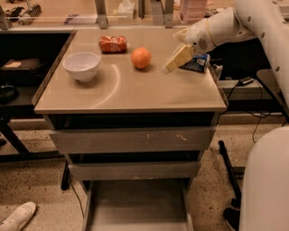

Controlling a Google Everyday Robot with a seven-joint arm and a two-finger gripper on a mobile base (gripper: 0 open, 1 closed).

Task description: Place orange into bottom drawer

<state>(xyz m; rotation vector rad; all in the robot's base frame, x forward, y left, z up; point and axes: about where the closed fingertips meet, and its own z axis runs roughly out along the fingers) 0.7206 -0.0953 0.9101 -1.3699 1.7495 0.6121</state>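
the smooth round orange sits on the beige counter, just left of the pale pincer, apparently not touching; whether the pincer is wide or narrow i cannot tell. below, the flat grey metal bottom drawer stands open.

You're looking at a tan table under warm light, speckled floor below it, dark shelving off left, a wooden counter behind.

A lab-like workroom: grey metal drawer cabinet, cables on speckled floor, the hand hovering over its top.
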